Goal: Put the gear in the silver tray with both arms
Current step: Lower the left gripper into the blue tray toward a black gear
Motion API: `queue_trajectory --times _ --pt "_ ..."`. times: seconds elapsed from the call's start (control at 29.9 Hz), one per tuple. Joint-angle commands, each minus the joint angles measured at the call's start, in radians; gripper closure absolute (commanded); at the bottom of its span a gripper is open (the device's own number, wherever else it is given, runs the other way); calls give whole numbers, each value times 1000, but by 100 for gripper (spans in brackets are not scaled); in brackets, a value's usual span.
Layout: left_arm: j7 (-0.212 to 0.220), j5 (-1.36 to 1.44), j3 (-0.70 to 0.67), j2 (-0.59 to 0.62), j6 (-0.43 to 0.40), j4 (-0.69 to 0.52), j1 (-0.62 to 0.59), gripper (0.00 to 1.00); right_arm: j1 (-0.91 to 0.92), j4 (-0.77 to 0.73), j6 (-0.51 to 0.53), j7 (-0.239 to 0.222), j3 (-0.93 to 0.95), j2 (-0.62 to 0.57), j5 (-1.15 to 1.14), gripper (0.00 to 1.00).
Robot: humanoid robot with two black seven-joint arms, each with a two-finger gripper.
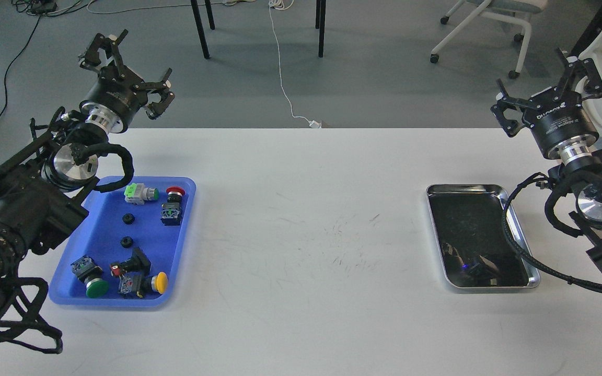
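Observation:
Two small black round gears (129, 219) (126, 242) lie in the middle of the blue tray (100, 224) at the left of the table. The silver tray (464, 187) sits at the right with nothing on its dark bottom. My left gripper (129, 70) hangs in the air beyond the blue tray's far edge, open, with nothing between its fingers. Past the silver tray's far right corner, my right gripper (547, 90) is raised, open and holding nothing. A black cable from the right arm crosses the silver tray's right rim.
Several push-button switches share the blue tray: green-capped (96, 286), yellow-capped (161, 282) and red-capped (175, 192). The white table (306, 235) spans the view. Beyond its far edge are chair legs, a white cable and an office chair (489, 21) on the floor.

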Motion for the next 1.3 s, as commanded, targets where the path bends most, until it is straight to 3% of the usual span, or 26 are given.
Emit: queue_trajectory --times 0.0,0.3,0.47,0.7,0.97,1.14,1.27 --pt "3 2 8 -4 0 0 1 2 -2 0 0 3 3 0 0 1" --pt "10 2 3 13 0 -3 -3 2 -2 0 0 2 11 -3 0 1" --pt "8 8 9 92 0 -52 0 2 -3 3 0 2 6 -5 0 1" --pt "0 234 91 310 0 -254 6 2 -3 3 0 -1 -3 -8 -2 1" --pt "-4 612 144 595 0 -644 41 6 -3 5 0 -1 -1 -19 -2 1" --pt "-4 946 160 648 0 -771 66 6 -6 5 0 -1 -1 -25 -2 1" --pt "-7 1173 160 657 0 -782 70 6 -10 6 0 0 -1 -25 -2 1"
